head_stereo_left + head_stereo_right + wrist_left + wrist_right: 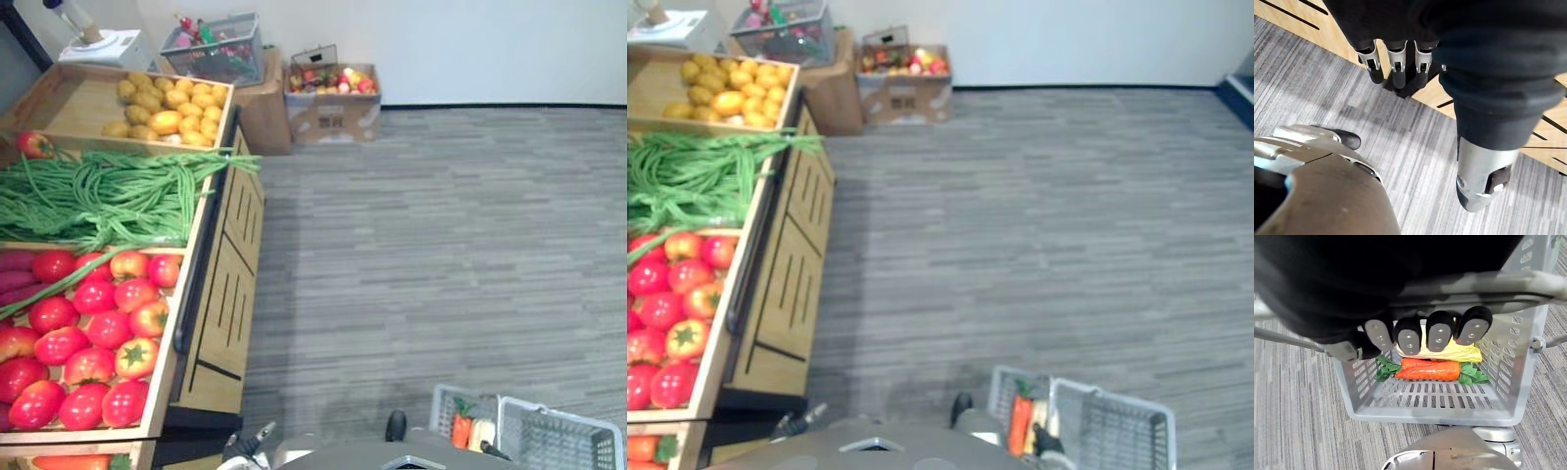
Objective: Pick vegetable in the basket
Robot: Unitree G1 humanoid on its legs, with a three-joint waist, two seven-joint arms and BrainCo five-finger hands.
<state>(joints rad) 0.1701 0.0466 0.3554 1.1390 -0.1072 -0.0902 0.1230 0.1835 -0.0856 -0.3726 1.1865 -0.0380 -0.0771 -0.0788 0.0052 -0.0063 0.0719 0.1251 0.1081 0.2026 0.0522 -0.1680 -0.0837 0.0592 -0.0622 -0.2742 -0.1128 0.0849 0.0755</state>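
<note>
A wooden stand stands at the left, holding red tomatoes nearest, green beans in the middle and yellow potatoes farthest. The left hand hangs beside the stand's wooden side with relaxed fingers, holding nothing. At the near right, the right hand curls its fingers round the handle of a grey slatted basket. Inside it lie two orange carrots with green leaves and, touching them, a pale yellow vegetable.

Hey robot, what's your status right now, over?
Right hand gripping basket handle. Left hand open, empty, by wooden stand. Carrots, a yellow vegetable in basket. Nothing in the way.
</note>
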